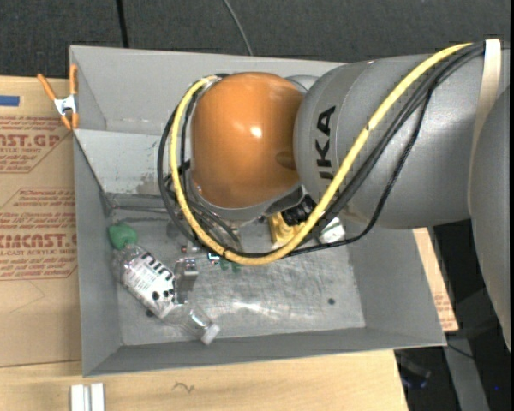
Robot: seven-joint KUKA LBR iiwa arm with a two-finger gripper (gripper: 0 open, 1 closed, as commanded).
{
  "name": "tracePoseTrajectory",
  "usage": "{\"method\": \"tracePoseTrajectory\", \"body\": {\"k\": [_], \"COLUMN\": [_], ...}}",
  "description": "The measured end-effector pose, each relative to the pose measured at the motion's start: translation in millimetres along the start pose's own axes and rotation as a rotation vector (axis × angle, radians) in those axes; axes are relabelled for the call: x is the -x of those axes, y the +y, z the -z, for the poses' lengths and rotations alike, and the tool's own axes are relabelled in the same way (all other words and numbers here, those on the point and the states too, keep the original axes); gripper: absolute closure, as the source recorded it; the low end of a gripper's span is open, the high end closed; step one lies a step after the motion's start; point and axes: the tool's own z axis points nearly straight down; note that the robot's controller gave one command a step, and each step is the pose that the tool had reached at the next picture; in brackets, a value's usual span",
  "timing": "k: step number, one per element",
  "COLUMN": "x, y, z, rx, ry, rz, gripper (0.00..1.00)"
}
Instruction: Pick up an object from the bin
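We found a clear plastic bottle with a whitish cap lying by the bin's left wall. The arm's orange cover hung low over the floor. The gripper sat just beside the bottle, and we could not tell its state.

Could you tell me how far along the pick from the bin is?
The approach looks done: the gripper sits low in the bin, beside the clear labelled bottle at lower left. No grasp is visible; the bottle lies on the bin floor. Gripping and lifting an object remain.
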Motion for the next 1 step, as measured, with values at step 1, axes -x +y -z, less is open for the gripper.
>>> {"method": "tracePoseTrajectory", "body": {"k": [1], "x": [2.0], "y": [-1.2], "z": [4.3], "rx": [0.002], "ry": [-0.008], "rz": [-0.002], "gripper": [0.00]}}
